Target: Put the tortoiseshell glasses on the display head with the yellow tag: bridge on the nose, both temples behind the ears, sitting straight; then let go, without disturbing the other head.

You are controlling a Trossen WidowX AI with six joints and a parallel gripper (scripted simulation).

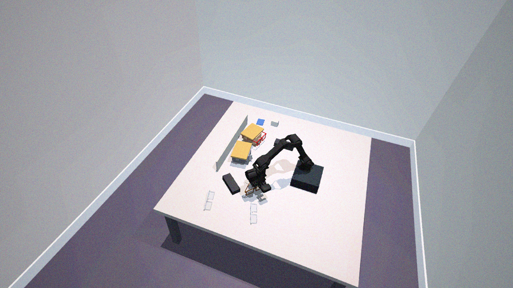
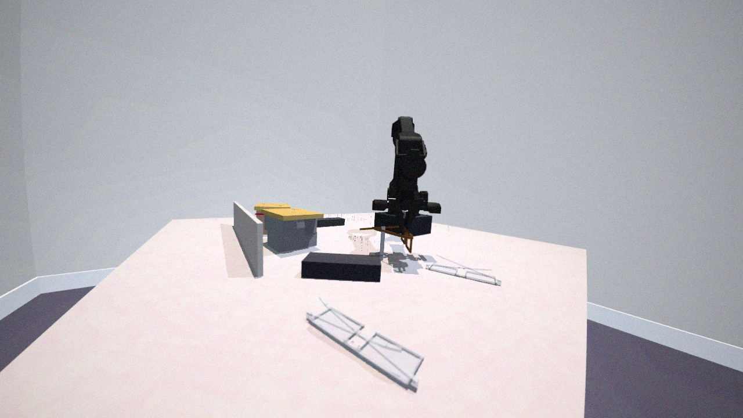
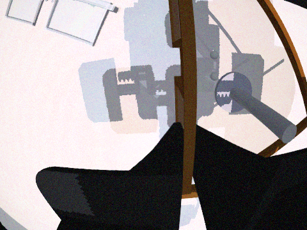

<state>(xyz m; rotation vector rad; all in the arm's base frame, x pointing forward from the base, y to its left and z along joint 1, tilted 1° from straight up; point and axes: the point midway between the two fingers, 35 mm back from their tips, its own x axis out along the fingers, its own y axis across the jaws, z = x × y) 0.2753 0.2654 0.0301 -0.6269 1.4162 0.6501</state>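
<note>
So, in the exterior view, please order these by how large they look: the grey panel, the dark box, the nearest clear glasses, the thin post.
1. Clear glasses: the glasses lie closest to the camera.
2. Dark box.
3. Grey panel.
4. Thin post.

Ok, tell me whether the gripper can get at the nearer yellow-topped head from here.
Probably yes. The gripper, shut on the tortoiseshell glasses, hangs over the grey post. The nearer yellow-topped head stands close by, and the black box lies beside the path, not across it.
</note>
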